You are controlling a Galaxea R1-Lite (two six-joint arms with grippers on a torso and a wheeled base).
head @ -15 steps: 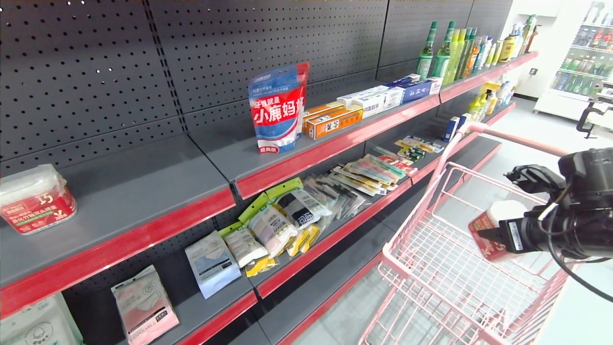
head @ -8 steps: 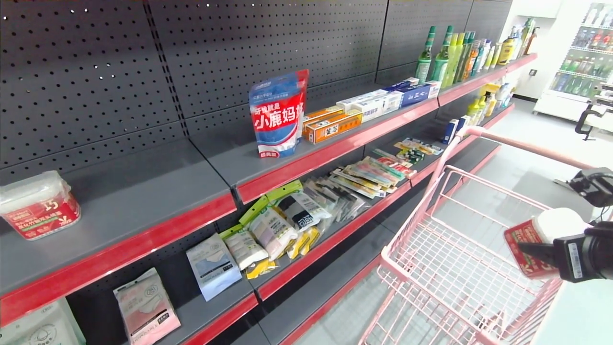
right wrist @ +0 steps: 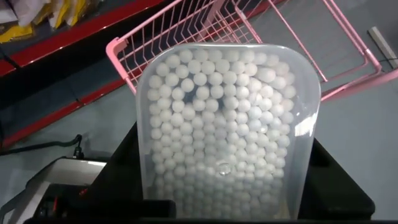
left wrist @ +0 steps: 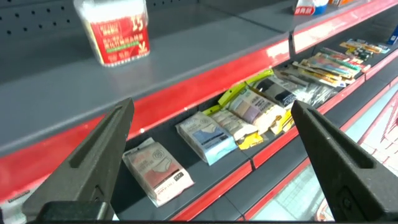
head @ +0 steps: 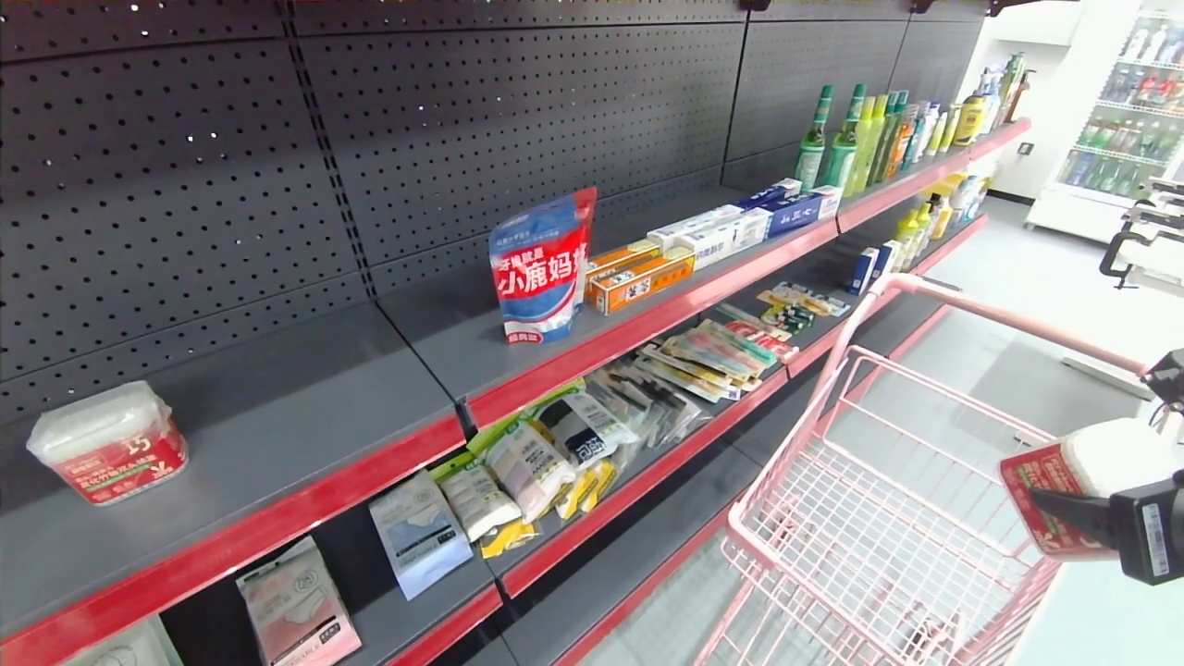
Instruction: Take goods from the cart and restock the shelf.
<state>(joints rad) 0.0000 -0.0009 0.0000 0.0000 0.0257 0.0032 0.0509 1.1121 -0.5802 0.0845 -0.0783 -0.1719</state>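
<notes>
Pink cart (head: 925,298) stands near our right gripper (head: 1078,501), clamped on a cotton-swab tub (head: 1101,453). Our left gripper (left wrist: 211,106) is spread apart, facing the shelf (left wrist: 186,65).

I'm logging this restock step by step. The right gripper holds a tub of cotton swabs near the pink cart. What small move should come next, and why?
Probably carry the tub leftward toward the upper shelf: the right gripper is shut on it beside the cart, and a matching tub stands on that shelf with bare space beside it.
</notes>
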